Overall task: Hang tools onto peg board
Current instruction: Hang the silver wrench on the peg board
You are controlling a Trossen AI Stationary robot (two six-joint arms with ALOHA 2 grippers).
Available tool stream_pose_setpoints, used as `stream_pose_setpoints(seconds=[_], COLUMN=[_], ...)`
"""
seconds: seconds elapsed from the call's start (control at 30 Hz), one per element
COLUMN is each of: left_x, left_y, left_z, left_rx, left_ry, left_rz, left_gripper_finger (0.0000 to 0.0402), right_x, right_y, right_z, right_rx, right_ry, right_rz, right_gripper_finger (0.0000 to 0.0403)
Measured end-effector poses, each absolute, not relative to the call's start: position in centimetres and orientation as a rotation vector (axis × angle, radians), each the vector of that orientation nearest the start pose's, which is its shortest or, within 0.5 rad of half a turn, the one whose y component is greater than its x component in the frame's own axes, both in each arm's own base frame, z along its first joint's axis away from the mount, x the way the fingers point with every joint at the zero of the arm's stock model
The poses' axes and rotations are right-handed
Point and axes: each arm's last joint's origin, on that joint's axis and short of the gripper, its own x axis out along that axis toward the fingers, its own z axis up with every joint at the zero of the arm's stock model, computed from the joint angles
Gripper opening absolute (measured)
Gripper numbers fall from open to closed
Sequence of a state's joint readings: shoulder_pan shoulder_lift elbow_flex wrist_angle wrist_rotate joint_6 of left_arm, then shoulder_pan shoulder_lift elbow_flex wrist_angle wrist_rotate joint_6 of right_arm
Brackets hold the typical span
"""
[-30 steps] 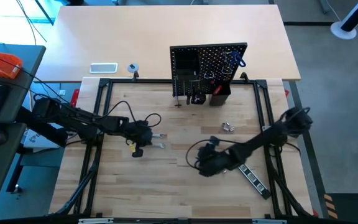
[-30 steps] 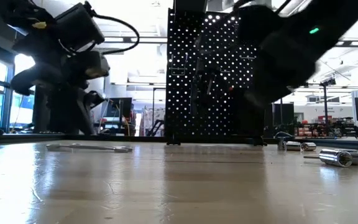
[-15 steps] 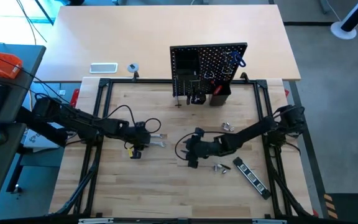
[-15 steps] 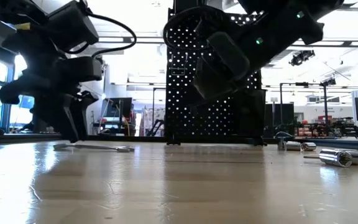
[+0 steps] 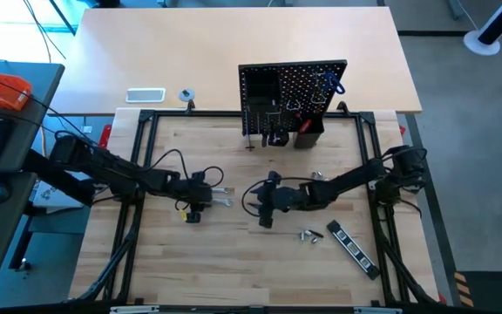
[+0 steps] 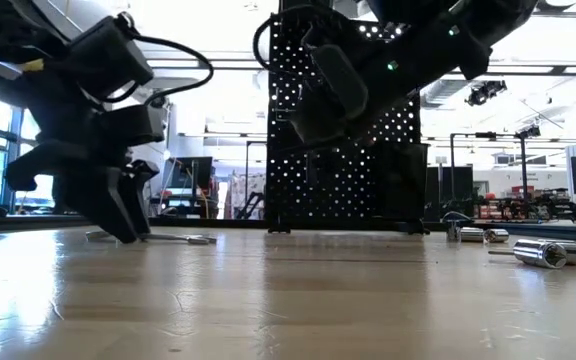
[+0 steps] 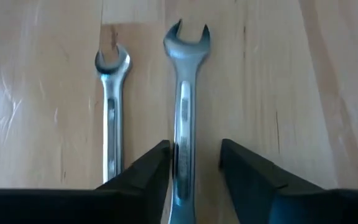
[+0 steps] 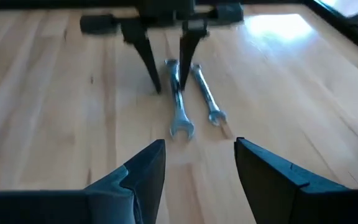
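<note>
You see a pale wood-plank bench [image 5: 234, 253] with a bright workshop behind the upright black perforated peg board [image 5: 293, 92]; no writing is readable. Your left gripper [image 7: 194, 163] has fingers apart astride the larger silver open-end wrench [image 7: 184, 106]. The right gripper [image 8: 199, 163] hovers nearby, fingers apart, empty.

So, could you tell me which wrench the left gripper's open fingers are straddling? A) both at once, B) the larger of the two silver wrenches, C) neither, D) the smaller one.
B: the left gripper has its fingers on either side of the larger wrench, while the smaller wrench lies just outside them.
</note>
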State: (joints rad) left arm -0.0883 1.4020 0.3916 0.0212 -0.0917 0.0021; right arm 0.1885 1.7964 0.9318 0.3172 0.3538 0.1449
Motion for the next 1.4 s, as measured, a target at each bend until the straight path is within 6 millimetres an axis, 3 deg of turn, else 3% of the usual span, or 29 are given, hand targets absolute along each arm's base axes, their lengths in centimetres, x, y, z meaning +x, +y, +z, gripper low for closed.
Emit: stream_pose_setpoints(seconds=[0.23, 0.43, 0.6, 1.4], left_x=[21.3, 21.3, 21.6, 23.4], left_y=[-1.8, -2.2, -2.3, -2.8], left_z=[10.1, 10.3, 10.7, 12.7], left_rx=[0.134, 0.163, 0.167, 0.233], left_ry=[0.986, 0.962, 0.944, 0.914], left_rz=[-0.031, -0.024, -0.031, -0.087], left_gripper_finger=[0.0021, 0.0020, 0.0020, 0.0003], right_x=[37.2, 37.9, 38.3, 39.0], right_y=[5.4, 4.8, 4.8, 3.6], right_z=[14.2, 10.5, 8.8, 8.1], right_rx=[0.019, 0.063, 0.024, -0.028], right_ry=[0.493, 0.544, 0.521, 0.516], right_rz=[-0.154, -0.137, -0.121, -0.072], right_gripper_finger=[0.0190, 0.0190, 0.0190, 0.0190])
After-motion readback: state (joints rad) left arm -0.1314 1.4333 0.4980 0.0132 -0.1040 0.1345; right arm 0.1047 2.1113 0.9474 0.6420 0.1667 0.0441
